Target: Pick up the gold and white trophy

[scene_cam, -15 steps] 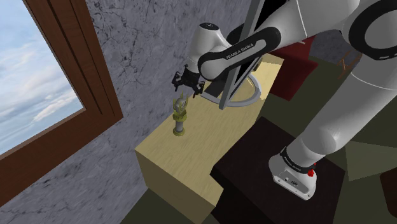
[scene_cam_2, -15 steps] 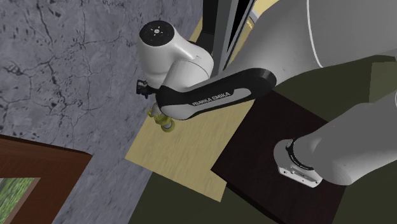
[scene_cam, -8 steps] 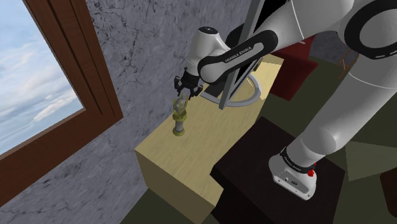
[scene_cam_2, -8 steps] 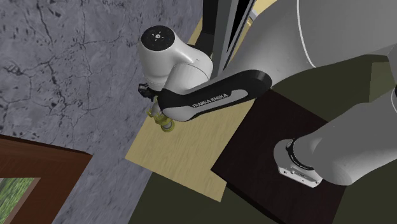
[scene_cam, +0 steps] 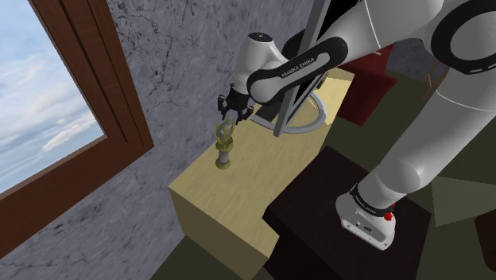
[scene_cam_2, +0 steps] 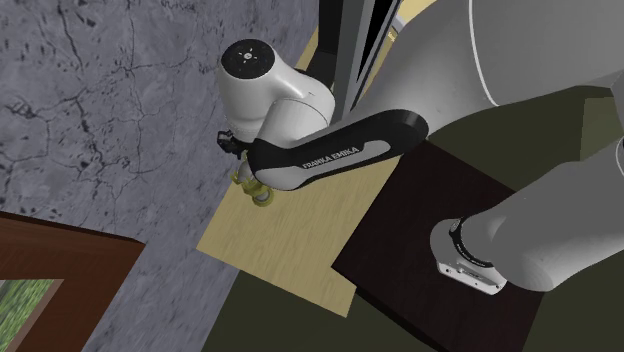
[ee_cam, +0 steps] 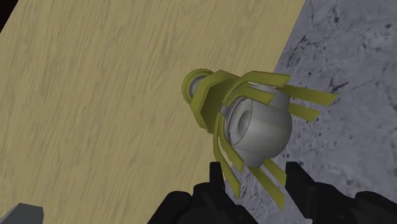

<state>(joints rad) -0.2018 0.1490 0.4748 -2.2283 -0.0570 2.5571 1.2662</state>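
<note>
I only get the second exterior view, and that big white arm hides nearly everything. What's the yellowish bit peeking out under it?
Observer: A trophy: gold prongs around a pale grey ball, clear in the wrist view.
Operator: Standing, or knocked over?
Observer: Standing upright on the tan table, close to the grey wall, by the shoulder view.
Operator: Has it been grabbed yet?
Observer: Not yet. The claw is open, a finger on either side of the trophy's top prongs, not clasping it.

gripper [scene_cam: 227, 122] lowered, now straddling trophy [scene_cam: 226, 149] top
</note>
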